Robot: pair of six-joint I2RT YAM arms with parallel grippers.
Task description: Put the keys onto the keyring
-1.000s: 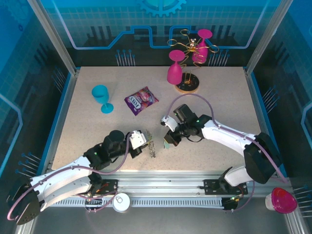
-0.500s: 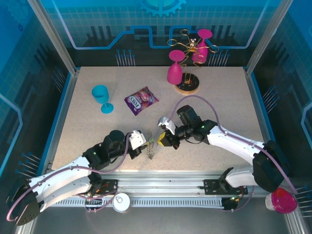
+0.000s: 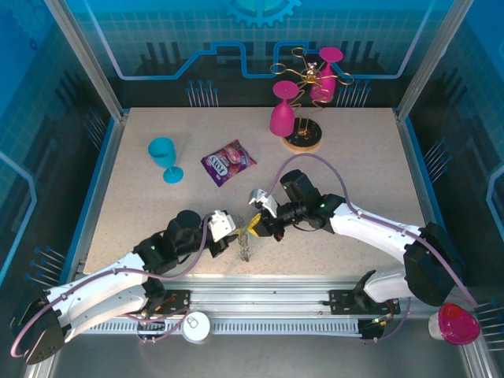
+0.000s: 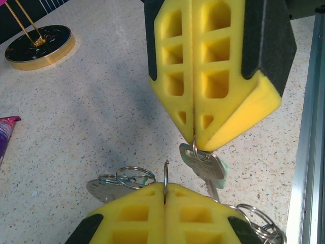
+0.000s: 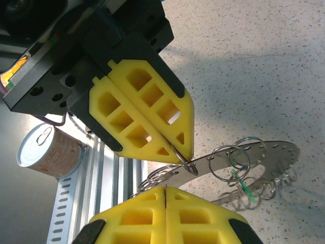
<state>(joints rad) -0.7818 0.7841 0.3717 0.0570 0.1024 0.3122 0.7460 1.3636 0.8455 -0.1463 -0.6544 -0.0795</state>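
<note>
Now right arm [image 3: 370,224] has swung leftward over surface [image 3: 354,181]. Right fingers [image 4: 218,81] meet left fingers [image 5: 137,112] tip to tip near front edge. Left fingers together, clamped on rim of keyring [image 5: 264,152]. Right fingers together, pinching loop of pale-headed key [image 4: 203,166], blade dangling. Likely threading about to start. Glass rack [image 3: 303,140], snack packet [image 3: 227,161] and blue goblet [image 3: 164,153] well apart, not obstructing.
</note>
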